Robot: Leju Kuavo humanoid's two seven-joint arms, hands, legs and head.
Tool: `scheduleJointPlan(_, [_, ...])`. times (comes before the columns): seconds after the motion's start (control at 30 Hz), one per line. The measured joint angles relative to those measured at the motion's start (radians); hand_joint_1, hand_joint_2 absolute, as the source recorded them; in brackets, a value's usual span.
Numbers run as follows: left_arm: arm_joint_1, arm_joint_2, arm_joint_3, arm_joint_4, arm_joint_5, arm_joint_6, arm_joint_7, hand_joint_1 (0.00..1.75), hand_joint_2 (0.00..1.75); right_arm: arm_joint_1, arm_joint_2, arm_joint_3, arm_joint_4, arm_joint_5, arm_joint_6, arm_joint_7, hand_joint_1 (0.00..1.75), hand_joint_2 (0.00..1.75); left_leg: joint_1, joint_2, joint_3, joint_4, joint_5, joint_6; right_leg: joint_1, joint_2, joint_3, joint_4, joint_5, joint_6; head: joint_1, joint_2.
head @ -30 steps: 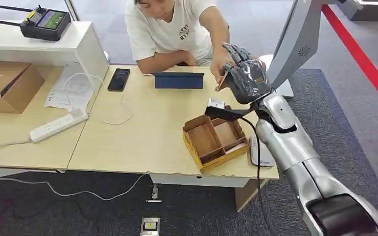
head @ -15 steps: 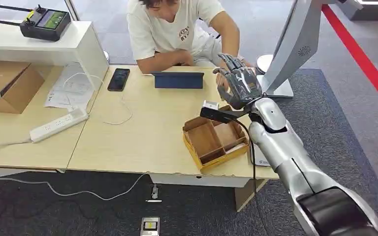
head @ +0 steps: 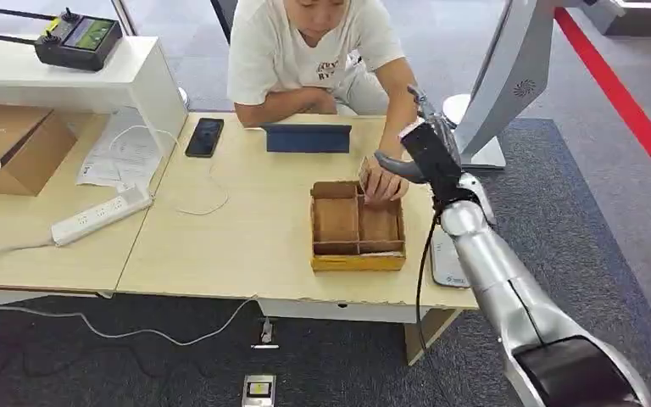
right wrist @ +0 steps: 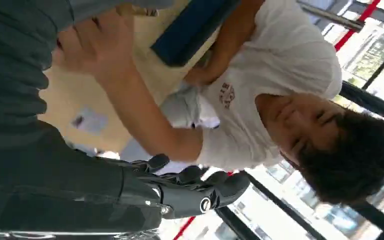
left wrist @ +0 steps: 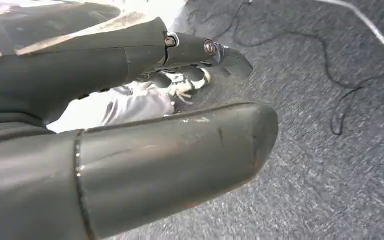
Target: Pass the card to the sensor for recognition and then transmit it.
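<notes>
1. The right hand (head: 425, 149) sits right of centre in the head view, raised above the worktop (head: 246, 229) at the end of the silver arm that climbs from the lower right corner.
2. In the right wrist view its dark fingers (right wrist: 195, 189) reach out nearly straight with nothing between them, so the hand is open and empty.
3. The card (head: 362, 172) is a small tan piece standing on edge at the upper right corner of the wooden box (head: 358, 253). It is pinched by the person's hand (head: 384, 183), just left of and below the robot's hand. It is too small to make out any print.
4. The wooden box lies flat in the centre of the frame, its compartments facing up, and the person's hand rests over its upper right compartment.
5. A flat white device (head: 447, 259) lies on the worktop just right of the box, partly behind the robot's forearm.
6. The left hand (left wrist: 130, 125) hangs over grey carpet. Its thick thumb and darker fingers (left wrist: 215, 50) are spread apart and hold nothing.
7. The person in a white T-shirt (head: 305, 51) sits at the top centre, behind a blue tablet case (head: 307, 137).
8. Further left lie a black phone (head: 204, 136), a white power strip (head: 100, 214) and a cardboard carton (head: 8, 148).
</notes>
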Motion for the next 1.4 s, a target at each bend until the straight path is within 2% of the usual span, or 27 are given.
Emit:
scheduleJointPlan(0.03, [0.003,0.000,0.002,0.000,0.009,-0.003,0.006,0.00,0.00,0.043,-0.010,-0.032,-0.082,-0.133,0.008,0.052,0.00,1.75,0.000,0.000,0.000,0.000,0.000,0.000,0.000,0.000,0.000,0.000,0.000,0.000,-0.001,0.000])
scheduleJointPlan(0.07, [0.006,-0.001,0.003,0.000,0.011,-0.003,0.008,0.00,0.00,0.068,-0.019,-0.053,-0.135,-0.202,0.008,0.085,0.00,1.75,0.000,0.000,0.000,0.000,0.000,0.000,0.000,0.000,0.000,0.000,0.000,0.000,-0.001,0.000])
scheduleJointPlan(0.17, [0.008,-0.002,0.006,0.000,0.011,-0.003,0.011,0.00,0.00,0.109,-0.044,-0.098,-0.240,-0.261,0.013,0.125,0.00,1.75,0.000,0.000,-0.001,0.000,0.000,0.000,0.000,0.000,-0.001,0.000,0.000,0.000,-0.001,0.000])
scheduleJointPlan(0.27, [0.009,-0.003,0.008,0.001,0.018,-0.005,0.012,0.00,0.00,0.154,-0.070,-0.150,-0.364,-0.301,0.006,0.128,0.00,1.75,0.000,0.001,-0.001,0.000,-0.001,0.000,0.000,0.000,-0.001,0.000,0.000,0.000,-0.001,0.000])
scheduleJointPlan(0.4, [0.006,-0.005,0.013,0.000,0.031,-0.012,0.018,0.00,0.00,0.218,-0.113,-0.234,-0.508,-0.464,-0.055,0.166,0.00,1.75,0.000,0.000,0.001,0.001,0.000,0.000,0.000,-0.001,0.000,-0.001,-0.001,0.000,0.000,0.000])
scheduleJointPlan(0.53, [0.014,-0.007,0.023,0.001,0.045,-0.019,0.023,0.00,0.00,0.311,-0.197,-0.393,-0.653,-0.536,-0.147,0.184,0.00,1.75,-0.001,0.000,-0.001,0.001,-0.001,0.001,-0.001,-0.001,0.000,-0.002,0.000,0.000,0.000,0.000])
scheduleJointPlan(0.63, [0.013,-0.009,0.027,0.001,0.049,-0.021,0.034,0.00,0.00,0.372,-0.245,-0.502,-0.702,-0.534,-0.177,0.180,0.00,1.75,-0.001,0.002,0.002,0.001,-0.003,0.001,0.000,0.002,0.000,-0.003,0.000,0.000,-0.001,0.000])
scheduleJointPlan(0.73, [0.012,-0.014,0.032,0.001,0.061,-0.024,0.050,0.00,0.00,0.424,-0.282,-0.629,-0.697,-0.587,-0.173,0.175,0.00,1.75,-0.001,0.002,0.001,0.001,-0.003,0.001,-0.001,0.002,0.000,-0.003,-0.001,0.000,0.000,0.000])
scheduleJointPlan(0.9, [0.012,-0.014,0.032,0.001,0.061,-0.024,0.050,0.00,0.00,0.425,-0.283,-0.634,-0.697,-0.587,-0.172,0.173,0.00,1.75,-0.001,0.002,0.001,0.001,-0.003,0.001,-0.001,0.002,0.000,-0.003,-0.001,0.000,0.000,0.000])
scheduleJointPlan(0.97, [0.012,-0.015,0.033,0.001,0.065,-0.025,0.053,0.00,0.00,0.441,-0.293,-0.668,-0.683,-0.593,-0.165,0.161,0.00,1.75,-0.001,0.002,0.001,0.001,-0.003,0.001,-0.001,0.002,-0.001,-0.003,-0.001,0.000,-0.001,0.000])
scheduleJointPlan(1.0, [0.007,-0.022,0.041,0.001,0.081,-0.030,0.068,0.00,0.00,0.461,-0.321,-0.778,-0.557,-0.577,-0.126,0.076,0.00,1.75,-0.001,0.003,0.001,0.001,-0.003,0.001,-0.001,0.002,0.000,-0.003,-0.001,0.000,-0.001,0.000])
scheduleJointPlan(1.03, [0.005,-0.027,0.049,0.001,0.086,-0.030,0.076,0.00,0.00,0.459,-0.341,-0.824,-0.415,-0.554,-0.081,-0.013,0.00,1.75,0.000,0.002,0.001,0.000,-0.003,0.001,0.000,0.002,0.000,-0.003,0.000,0.000,-0.001,0.000])
scheduleJointPlan(1.1, [0.004,-0.031,0.053,0.001,0.090,-0.029,0.081,0.00,0.00,0.455,-0.354,-0.844,-0.310,-0.535,-0.067,-0.047,0.00,1.75,0.000,0.002,0.001,0.001,-0.003,0.001,0.000,0.002,0.000,-0.003,-0.001,0.000,0.000,0.000])
scheduleJointPlan(1.2, [0.004,-0.035,0.057,0.001,0.096,-0.029,0.082,0.00,0.00,0.458,-0.363,-0.865,-0.158,-0.521,-0.061,-0.040,0.00,1.75,0.000,0.002,0.001,0.000,-0.003,0.001,0.000,0.002,0.000,-0.002,-0.001,0.000,0.000,0.000])
scheduleJointPlan(1.4, [0.002,-0.038,0.058,0.001,0.079,-0.034,0.081,0.00,0.00,0.511,-0.367,-0.880,0.084,-0.475,-0.100,0.058,0.00,1.75,0.000,0.002,0.000,-0.001,-0.003,0.001,0.000,0.002,-0.001,-0.003,-0.002,0.000,0.000,0.000])
